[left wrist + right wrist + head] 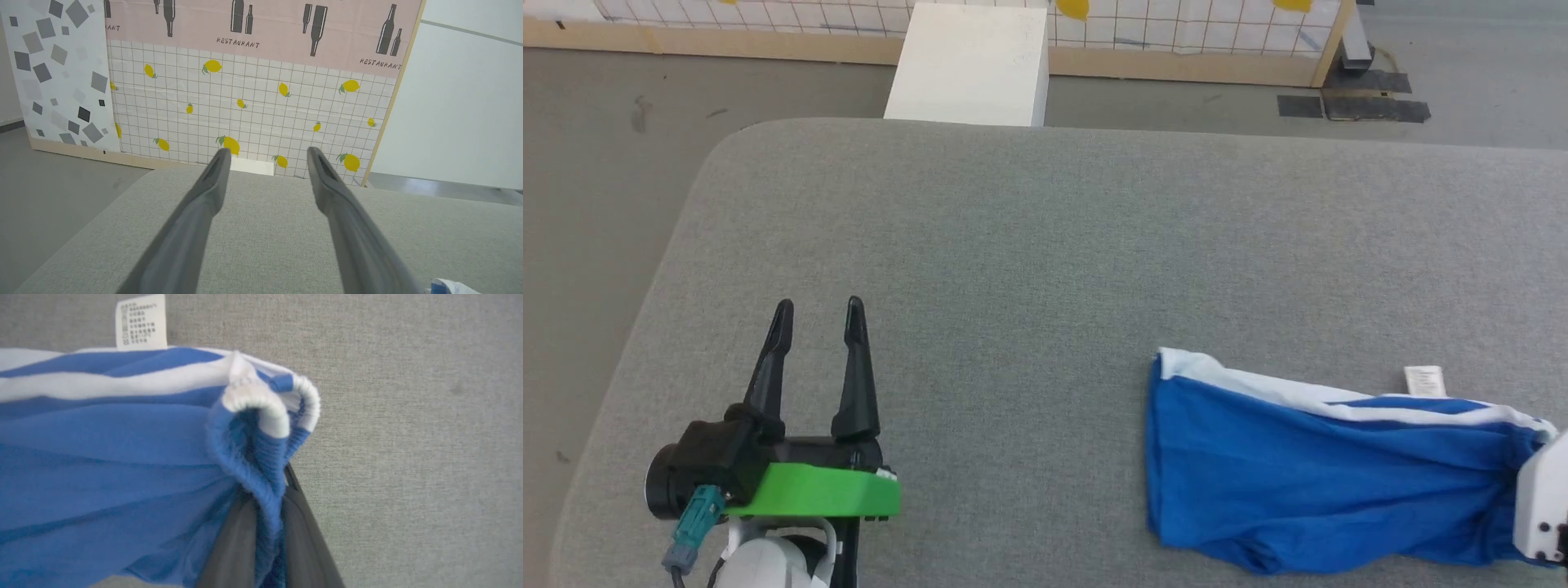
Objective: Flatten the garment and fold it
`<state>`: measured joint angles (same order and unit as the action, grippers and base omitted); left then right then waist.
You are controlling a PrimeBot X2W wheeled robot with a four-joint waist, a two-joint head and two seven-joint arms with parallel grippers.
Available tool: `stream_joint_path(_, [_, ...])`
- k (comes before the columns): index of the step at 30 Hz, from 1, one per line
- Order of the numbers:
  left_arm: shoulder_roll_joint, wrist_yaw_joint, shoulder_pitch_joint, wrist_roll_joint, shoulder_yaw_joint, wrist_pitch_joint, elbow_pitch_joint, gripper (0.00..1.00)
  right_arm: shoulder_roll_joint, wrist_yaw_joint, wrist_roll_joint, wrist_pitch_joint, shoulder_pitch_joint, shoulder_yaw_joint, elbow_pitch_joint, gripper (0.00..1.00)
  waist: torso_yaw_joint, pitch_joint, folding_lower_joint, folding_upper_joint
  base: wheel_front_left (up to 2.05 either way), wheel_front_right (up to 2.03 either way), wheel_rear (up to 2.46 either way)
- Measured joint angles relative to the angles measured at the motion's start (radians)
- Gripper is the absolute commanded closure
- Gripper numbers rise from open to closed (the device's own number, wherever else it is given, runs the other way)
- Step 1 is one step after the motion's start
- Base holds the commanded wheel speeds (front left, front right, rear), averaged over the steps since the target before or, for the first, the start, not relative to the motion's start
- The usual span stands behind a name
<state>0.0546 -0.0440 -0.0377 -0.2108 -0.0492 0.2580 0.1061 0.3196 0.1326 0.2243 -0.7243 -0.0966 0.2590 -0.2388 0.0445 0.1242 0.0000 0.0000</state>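
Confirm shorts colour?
Bright blue shorts with a white side stripe; clearest in the head view.

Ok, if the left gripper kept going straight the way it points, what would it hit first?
The way looks free over the grey padded table, well left of the garment. Past its far edge, the left gripper would probably meet the white box; height is unclear.

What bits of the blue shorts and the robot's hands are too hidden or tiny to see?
Shorts: head view, far right end cut off by the picture's edge.
Tag: right wrist view, print too small to read.
Right gripper: right wrist view, fingertips buried in the bunched waistband.
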Motion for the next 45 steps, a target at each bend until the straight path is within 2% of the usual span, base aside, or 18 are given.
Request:
stream_joint_path(5, [0.0, 0.001, 0.007, -0.001, -0.007, 0.0, 0.001, 0.0, 0.034, 0.0, -0.016, -0.031, 0.007, -0.033, 0.038, 1.0, -0.004, -0.012, 0.0, 0.0, 0.0, 0.0, 0.0])
stream_joint_path(8, [-0.001, 0.002, 0.022, -0.001, -0.007, 0.0, 0.006, 0.0, 0.067, 0.0, 0.007, -0.1, 0.035, -0.085, 0.136, 1.0, -0.007, -0.024, 0.0, 0.0, 0.0, 0.0, 0.0])
stream_joint_path(13, [-0.001, 0.002, 0.038, -0.001, -0.008, 0.0, 0.009, 0.0, 0.117, 0.0, 0.113, -0.289, 0.082, -0.15, 0.352, 1.0, -0.016, -0.036, 0.0, 0.0, 0.0, 0.0, 0.0])
stream_joint_path(16, [-0.001, 0.003, 0.038, -0.002, -0.012, 0.0, 0.013, 0.0, 0.11, 0.0, 0.177, -0.37, 0.099, -0.167, 0.454, 1.0, -0.016, -0.034, 0.0, 0.0, 0.0, 0.0, 0.0])
stream_joint_path(20, [-0.002, 0.004, 0.038, -0.011, -0.02, 0.0, 0.014, 0.0, 0.032, 0.0, 0.221, -0.392, 0.096, -0.198, 0.515, 1.0, -0.011, -0.027, 0.0, 0.0, 0.0, 0.0, 0.0])
stream_joint_path(26, [-0.002, 0.004, 0.038, -0.011, -0.027, 0.0, 0.005, 0.0, -0.102, 0.0, 0.225, -0.345, 0.07, -0.271, 0.476, 1.0, 0.009, -0.016, 0.0, 0.0, 0.0, 0.0, 0.0])
stream_joint_path(31, [-0.002, 0.004, 0.037, -0.011, -0.031, 0.0, -0.003, 0.0, -0.189, 0.0, 0.203, -0.263, 0.036, -0.318, 0.364, 1.0, 0.028, -0.003, 0.0, 0.0, 0.0, 0.0, 0.0])
stream_joint_path(37, [-0.002, 0.004, 0.037, -0.012, -0.044, 0.0, -0.008, 0.0, -0.242, 0.0, 0.156, -0.158, -0.017, -0.342, 0.22, 1.0, 0.041, 0.014, 0.0001, 0.0, 0.0, 0.0, 0.0])
stream_joint_path(43, [-0.002, 0.004, 0.034, -0.012, -0.056, 0.0, -0.013, 0.0, -0.259, 0.0, 0.119, -0.094, -0.056, -0.355, 0.095, 1.0, 0.045, 0.028, 0.0001, 0.0, 0.0, 0.0, 0.0])
stream_joint_path(44, [-0.002, 0.004, 0.032, -0.014, -0.057, 0.0, -0.014, 0.0, -0.261, 0.0, 0.107, -0.072, -0.061, -0.356, 0.083, 0.83, 0.044, 0.029, 0.0001, 0.0, 0.0, 0.0, 0.0])
stream_joint_path(45, [-0.002, 0.004, 0.031, -0.016, -0.059, 0.0, -0.014, 0.0, -0.261, 0.0, 0.099, -0.056, -0.067, -0.358, 0.075, 0.0, 0.044, 0.031, 0.0001, 0.0, 0.0, 0.0, 0.0])
